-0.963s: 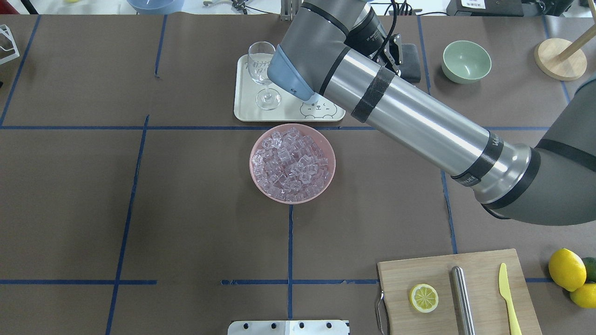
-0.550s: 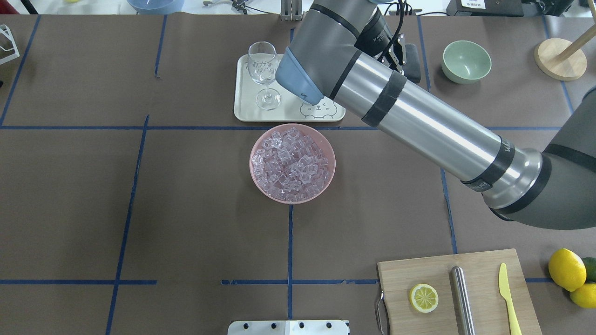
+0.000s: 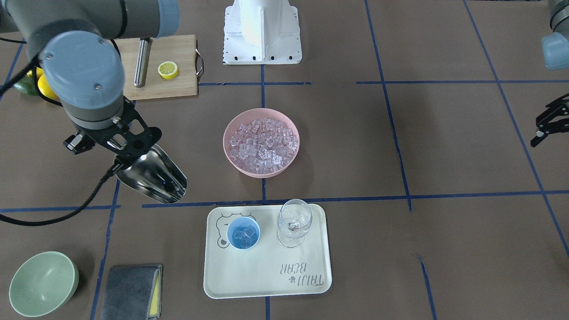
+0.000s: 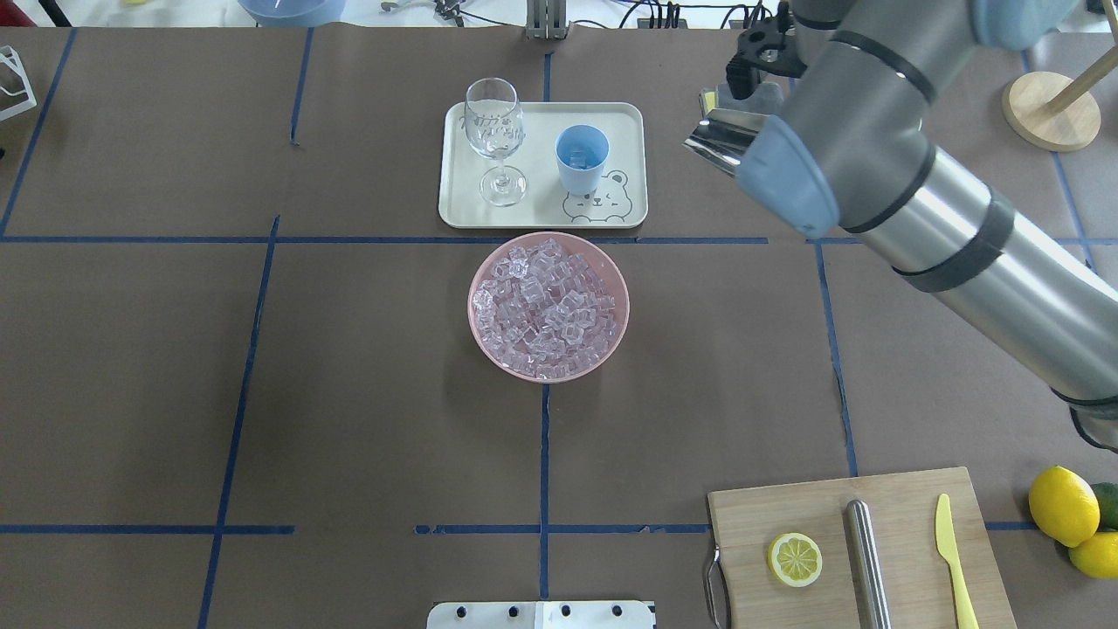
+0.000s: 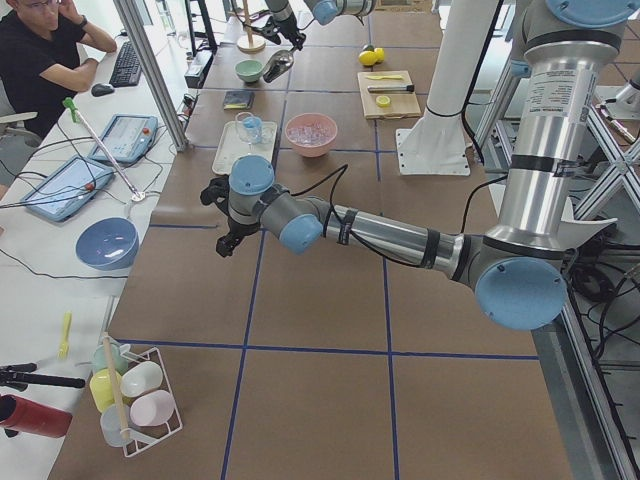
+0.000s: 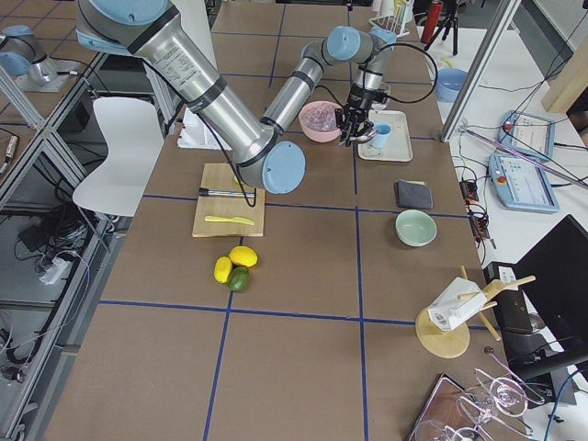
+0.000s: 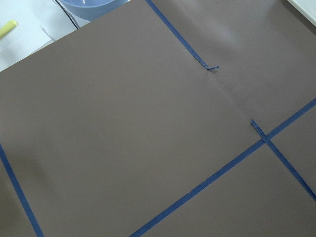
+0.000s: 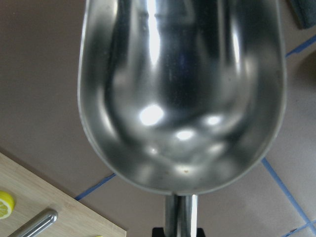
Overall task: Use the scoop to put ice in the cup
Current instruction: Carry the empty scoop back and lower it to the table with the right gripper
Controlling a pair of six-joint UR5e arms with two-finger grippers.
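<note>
My right gripper (image 3: 123, 153) is shut on the handle of the shiny steel scoop (image 3: 153, 178). It holds the scoop above the table, to the right of the tray in the overhead view (image 4: 718, 140). The trough is empty in the right wrist view (image 8: 182, 94). The light-blue cup (image 4: 582, 157) stands on the tray and holds a few ice cubes (image 3: 244, 234). Many more ice cubes (image 4: 548, 306) fill the pink bowl (image 3: 231, 166) at the table's middle. My left gripper (image 3: 535, 132) hangs open and empty far off to the side.
A white tray (image 3: 266, 275) carries the cup and a clear wine glass (image 3: 293, 222). A pale green bowl (image 3: 42, 282) and a grey sponge (image 3: 131, 291) lie beyond the scoop. A cutting board (image 4: 908, 507) holds a lemon half, a steel cylinder and a yellow knife; whole lemons (image 4: 1061, 505) lie beside it.
My right arm has swung right, away from over the tray. The cup, hidden before, now shows with ice in it. The scoop is now beside the tray.
</note>
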